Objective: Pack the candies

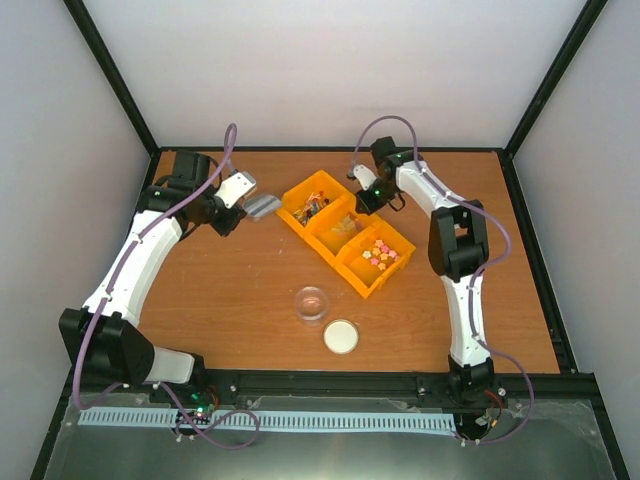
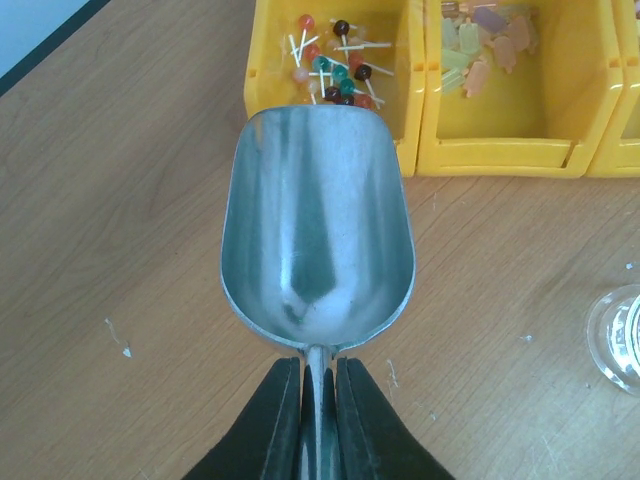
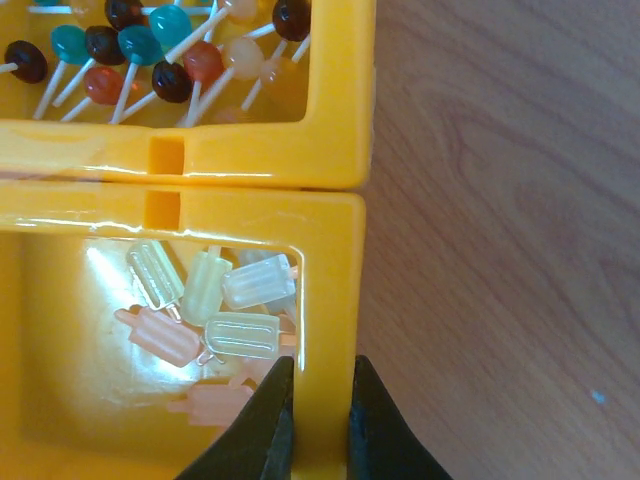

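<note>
Three yellow bins stand in a diagonal row. The far bin holds small lollipop candies, also in the right wrist view. The middle bin holds pale popsicle-shaped candies. The near bin holds tiny pink and yellow candies. My left gripper is shut on the handle of an empty metal scoop, whose mouth is just short of the far bin; both show from above. My right gripper is shut on the middle bin's wall.
A clear glass jar stands open in front of the bins, seen at the right edge of the left wrist view. Its white lid lies just nearer. Black frame posts border the wooden table.
</note>
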Available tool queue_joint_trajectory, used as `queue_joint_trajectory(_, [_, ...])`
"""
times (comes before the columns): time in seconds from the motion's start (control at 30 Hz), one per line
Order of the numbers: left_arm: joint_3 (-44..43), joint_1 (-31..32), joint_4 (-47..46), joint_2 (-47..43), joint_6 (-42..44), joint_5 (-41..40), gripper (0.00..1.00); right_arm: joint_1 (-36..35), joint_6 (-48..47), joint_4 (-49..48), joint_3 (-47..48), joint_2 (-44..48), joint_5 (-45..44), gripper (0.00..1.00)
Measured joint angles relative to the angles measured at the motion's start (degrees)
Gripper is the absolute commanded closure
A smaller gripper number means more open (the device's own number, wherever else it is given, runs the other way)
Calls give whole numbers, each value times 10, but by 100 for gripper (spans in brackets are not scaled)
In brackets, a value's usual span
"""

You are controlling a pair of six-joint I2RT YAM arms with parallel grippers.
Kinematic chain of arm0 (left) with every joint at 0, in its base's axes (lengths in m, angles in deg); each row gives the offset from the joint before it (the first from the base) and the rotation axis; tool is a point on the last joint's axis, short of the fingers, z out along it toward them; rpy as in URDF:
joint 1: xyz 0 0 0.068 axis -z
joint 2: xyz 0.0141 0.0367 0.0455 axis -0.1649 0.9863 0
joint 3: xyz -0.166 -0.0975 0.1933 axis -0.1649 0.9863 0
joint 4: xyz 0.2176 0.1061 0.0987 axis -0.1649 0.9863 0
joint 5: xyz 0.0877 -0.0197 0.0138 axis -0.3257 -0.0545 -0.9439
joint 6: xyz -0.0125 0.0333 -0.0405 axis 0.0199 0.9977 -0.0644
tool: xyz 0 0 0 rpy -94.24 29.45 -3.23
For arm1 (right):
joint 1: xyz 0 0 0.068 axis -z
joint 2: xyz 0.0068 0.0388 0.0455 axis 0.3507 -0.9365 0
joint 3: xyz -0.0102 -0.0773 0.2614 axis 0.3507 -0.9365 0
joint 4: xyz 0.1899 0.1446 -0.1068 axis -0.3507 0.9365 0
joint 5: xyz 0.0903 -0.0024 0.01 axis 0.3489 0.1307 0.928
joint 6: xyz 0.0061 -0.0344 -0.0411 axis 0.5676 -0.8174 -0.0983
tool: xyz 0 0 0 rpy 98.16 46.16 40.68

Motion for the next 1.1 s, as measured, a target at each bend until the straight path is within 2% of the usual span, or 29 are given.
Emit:
queue_joint_trajectory(0.43, [1,3,0,0,-5,33,99,140,-24,49,-95,23,206,97])
queue_joint_trajectory(0.6, [1,5,-1,0,-8,41,99,172,-40,67,-127,23,261,97])
queue_joint_trajectory(0.93, [-1,12,0,6,-14,46,99,188,-48,74,-147,19,300,97])
queue_joint_trajectory(1.1, [-26,29,7,24,-12,26,99,186,-27,30,-211,56,294,97])
